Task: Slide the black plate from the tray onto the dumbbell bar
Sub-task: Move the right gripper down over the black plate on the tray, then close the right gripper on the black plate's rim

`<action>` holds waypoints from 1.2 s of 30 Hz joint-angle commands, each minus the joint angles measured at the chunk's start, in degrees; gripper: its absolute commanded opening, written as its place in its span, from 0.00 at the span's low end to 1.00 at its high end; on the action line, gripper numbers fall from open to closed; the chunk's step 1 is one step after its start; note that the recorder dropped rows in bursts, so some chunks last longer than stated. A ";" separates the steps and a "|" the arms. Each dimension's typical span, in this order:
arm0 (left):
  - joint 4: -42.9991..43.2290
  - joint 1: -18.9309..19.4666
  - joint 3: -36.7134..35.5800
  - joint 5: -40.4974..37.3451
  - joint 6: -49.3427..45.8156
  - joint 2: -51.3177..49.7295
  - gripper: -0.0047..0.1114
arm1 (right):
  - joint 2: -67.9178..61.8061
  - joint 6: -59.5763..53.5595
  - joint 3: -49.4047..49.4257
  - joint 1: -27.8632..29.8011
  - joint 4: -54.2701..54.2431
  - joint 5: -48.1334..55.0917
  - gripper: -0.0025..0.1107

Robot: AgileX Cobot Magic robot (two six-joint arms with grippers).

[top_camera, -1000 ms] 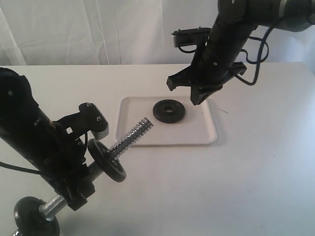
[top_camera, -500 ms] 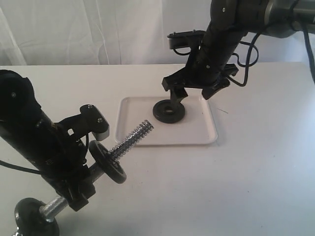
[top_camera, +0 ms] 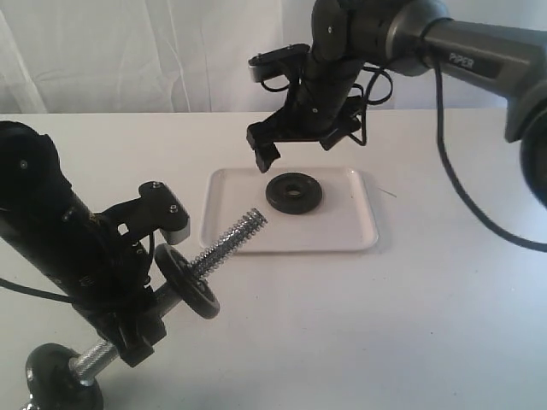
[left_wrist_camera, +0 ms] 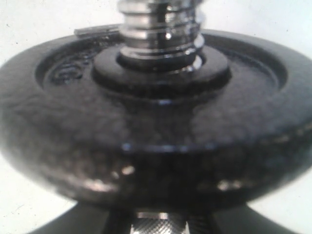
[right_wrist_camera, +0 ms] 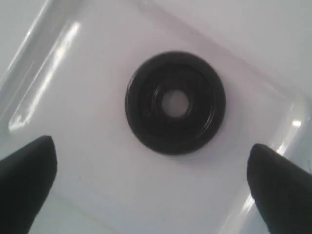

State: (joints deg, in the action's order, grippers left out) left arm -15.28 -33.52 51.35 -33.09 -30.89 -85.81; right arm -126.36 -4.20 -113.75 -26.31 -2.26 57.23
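One black plate [top_camera: 293, 193] lies flat on the white tray [top_camera: 355, 239]. My right gripper [top_camera: 297, 147] hovers above the tray's far edge. In the right wrist view it is open [right_wrist_camera: 153, 187], with the plate [right_wrist_camera: 175, 102] on the tray [right_wrist_camera: 92, 161] beyond and between its fingertips [right_wrist_camera: 27, 180], untouched. My left gripper [top_camera: 141, 318] is shut on the dumbbell bar [top_camera: 229, 237], whose threaded end points up toward the tray. A second plate [top_camera: 185, 278] sits on the bar just above the grip and fills the left wrist view [left_wrist_camera: 156, 122], with the bar's threads [left_wrist_camera: 161, 29] passing through it.
A third black plate [top_camera: 58, 376] caps the bar's low end at the front left corner. The white table [top_camera: 427, 325] stretches to the right of the tray. A white curtain [top_camera: 128, 51] hangs behind. The right arm's cable [top_camera: 453, 188] loops over the table.
The right gripper dipped toward the plate, then moved left and up to the tray's far edge, now open. The plate stays on the tray. The left arm and bar have not moved.
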 commanded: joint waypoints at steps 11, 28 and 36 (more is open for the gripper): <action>-4.32 -0.42 1.40 0.37 0.71 2.29 0.04 | -20.84 3.03 -29.14 0.20 4.69 12.73 0.95; -4.41 -0.42 1.40 0.14 0.71 2.29 0.04 | -26.43 4.59 -29.02 0.67 4.65 12.73 0.95; -4.41 -0.42 1.40 0.14 0.71 2.29 0.04 | -28.30 4.20 -29.02 0.67 4.42 12.73 0.92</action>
State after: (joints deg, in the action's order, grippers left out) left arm -15.34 -33.52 51.35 -33.09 -30.74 -85.81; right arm -152.49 0.31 -143.30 -26.31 1.28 69.45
